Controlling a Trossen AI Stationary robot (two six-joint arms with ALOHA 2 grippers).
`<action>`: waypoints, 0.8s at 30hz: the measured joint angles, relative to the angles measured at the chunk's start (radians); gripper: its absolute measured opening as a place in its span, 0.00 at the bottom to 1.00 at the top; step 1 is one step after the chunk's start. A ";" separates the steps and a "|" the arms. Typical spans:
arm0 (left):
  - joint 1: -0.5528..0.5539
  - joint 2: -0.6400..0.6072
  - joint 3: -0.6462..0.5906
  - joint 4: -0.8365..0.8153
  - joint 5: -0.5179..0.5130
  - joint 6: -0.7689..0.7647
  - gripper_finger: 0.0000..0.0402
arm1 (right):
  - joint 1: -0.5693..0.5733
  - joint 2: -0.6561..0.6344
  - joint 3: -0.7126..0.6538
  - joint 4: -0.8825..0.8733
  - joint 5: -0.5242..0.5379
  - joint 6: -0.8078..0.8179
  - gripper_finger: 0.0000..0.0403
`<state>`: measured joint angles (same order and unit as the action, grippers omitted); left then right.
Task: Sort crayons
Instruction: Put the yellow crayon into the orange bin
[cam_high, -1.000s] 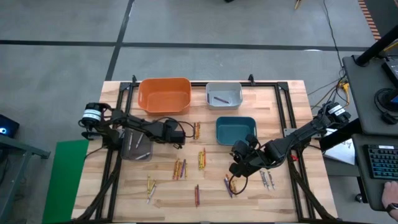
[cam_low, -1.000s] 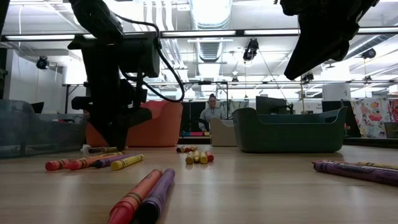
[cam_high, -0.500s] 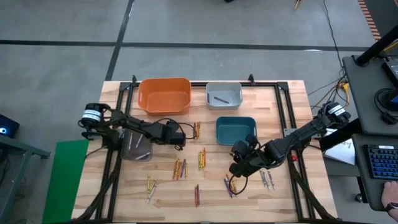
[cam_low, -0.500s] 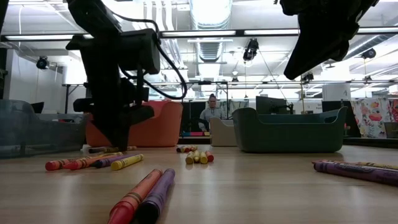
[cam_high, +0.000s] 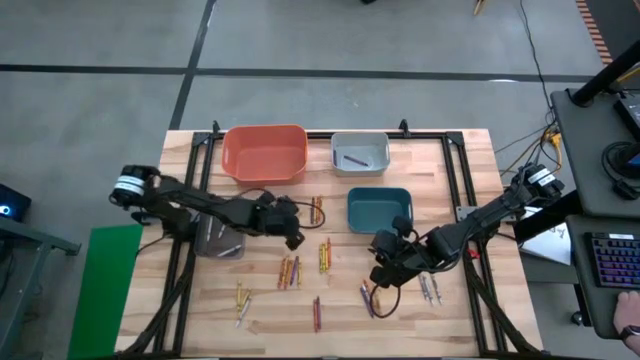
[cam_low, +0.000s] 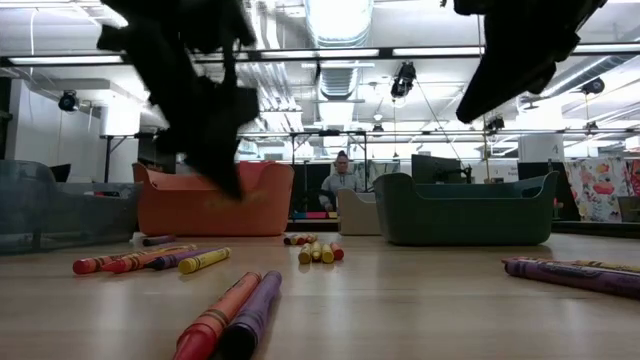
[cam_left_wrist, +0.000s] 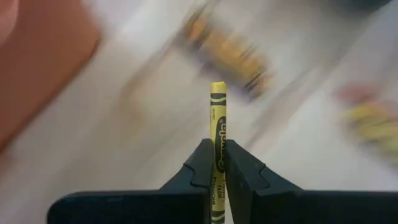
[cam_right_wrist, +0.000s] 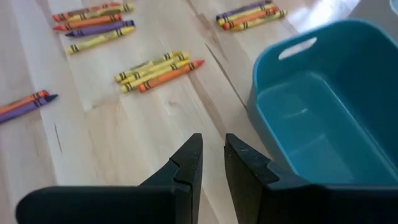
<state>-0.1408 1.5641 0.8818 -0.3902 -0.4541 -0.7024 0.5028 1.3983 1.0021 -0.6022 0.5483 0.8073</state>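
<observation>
Left tool (cam_left_wrist: 217, 163) clamped on yellow crayon (cam_left_wrist: 217, 121), raised over bench (cam_high: 460, 310) mid-area. Right tool (cam_right_wrist: 212, 158) slightly apart, empty, beside teal bin (cam_right_wrist: 323, 106).

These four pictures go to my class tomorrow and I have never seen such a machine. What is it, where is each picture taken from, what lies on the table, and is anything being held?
It is a robot with two dark arms working at a wooden table. One picture looks straight down, one looks level across the tabletop, and two come from cameras on the arms' wrists. Small groups of crayons lie scattered on the wood, with an orange bin, a grey bin and a teal bin near the back. The left gripper is shut on a yellow crayon, raised off the table. The right gripper holds nothing and hangs beside the teal bin.
</observation>
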 joint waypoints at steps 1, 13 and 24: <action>-0.005 -0.026 0.000 0.039 -0.001 0.047 0.00 | 0.002 0.000 0.000 0.010 0.006 -0.014 0.14; 0.006 -0.303 -0.040 0.402 0.132 0.648 0.00 | -0.005 -0.032 -0.002 0.222 0.086 -0.387 0.14; 0.487 -0.456 -0.041 0.083 0.179 0.782 0.00 | -0.361 -0.214 -0.002 0.220 0.084 -0.715 0.14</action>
<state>0.3463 1.1081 0.8410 -0.3072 -0.2752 0.0794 0.1419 1.1845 0.9997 -0.3820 0.6319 0.0924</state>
